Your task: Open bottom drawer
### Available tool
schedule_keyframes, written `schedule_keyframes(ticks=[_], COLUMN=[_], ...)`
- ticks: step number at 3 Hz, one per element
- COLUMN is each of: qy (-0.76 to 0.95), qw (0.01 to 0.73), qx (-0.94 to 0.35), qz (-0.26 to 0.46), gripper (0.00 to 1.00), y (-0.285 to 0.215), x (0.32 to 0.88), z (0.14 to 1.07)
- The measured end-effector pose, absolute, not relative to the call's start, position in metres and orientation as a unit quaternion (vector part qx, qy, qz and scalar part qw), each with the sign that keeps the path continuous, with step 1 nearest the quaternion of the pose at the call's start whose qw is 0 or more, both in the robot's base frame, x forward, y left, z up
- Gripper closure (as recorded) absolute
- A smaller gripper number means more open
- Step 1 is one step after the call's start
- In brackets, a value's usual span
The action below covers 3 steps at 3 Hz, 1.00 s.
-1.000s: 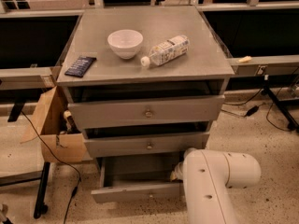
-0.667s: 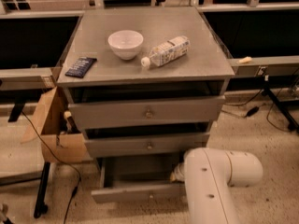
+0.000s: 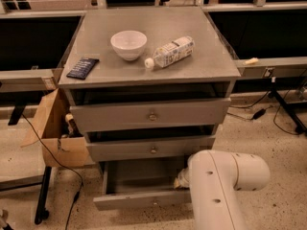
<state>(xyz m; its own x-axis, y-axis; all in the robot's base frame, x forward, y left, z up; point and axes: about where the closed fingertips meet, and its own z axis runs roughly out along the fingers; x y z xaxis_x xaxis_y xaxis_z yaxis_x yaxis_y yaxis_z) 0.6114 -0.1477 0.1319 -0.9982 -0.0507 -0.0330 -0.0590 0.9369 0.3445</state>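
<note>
The grey cabinet (image 3: 151, 68) has three drawers, each with a small brass knob. The bottom drawer (image 3: 139, 200) stands pulled out toward me, and its plain grey interior (image 3: 141, 176) shows behind the slim front panel. My white arm (image 3: 225, 186) reaches in from the lower right and covers the drawer's right end. Of my gripper (image 3: 181, 179) only a small pale part shows, low at the right side of the open drawer, behind the arm's elbow. The top drawer (image 3: 151, 115) and the middle drawer (image 3: 152, 149) each stand slightly out.
On the cabinet top lie a white bowl (image 3: 128, 44), a plastic bottle (image 3: 171, 51) on its side and a dark packet (image 3: 82, 67). An open cardboard box (image 3: 57, 133) stands against the cabinet's left side, with a black cable (image 3: 57, 162) on the floor. Dark shelving runs behind.
</note>
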Motion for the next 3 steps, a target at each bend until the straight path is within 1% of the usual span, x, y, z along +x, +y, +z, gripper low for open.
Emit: schedule_keyframes(ticks=[3], qy=[0.983], qw=[0.005], qx=[-0.040], qz=[0.177], gripper=[1.00], y=[-0.1389], x=[0.6046], z=[0.1336])
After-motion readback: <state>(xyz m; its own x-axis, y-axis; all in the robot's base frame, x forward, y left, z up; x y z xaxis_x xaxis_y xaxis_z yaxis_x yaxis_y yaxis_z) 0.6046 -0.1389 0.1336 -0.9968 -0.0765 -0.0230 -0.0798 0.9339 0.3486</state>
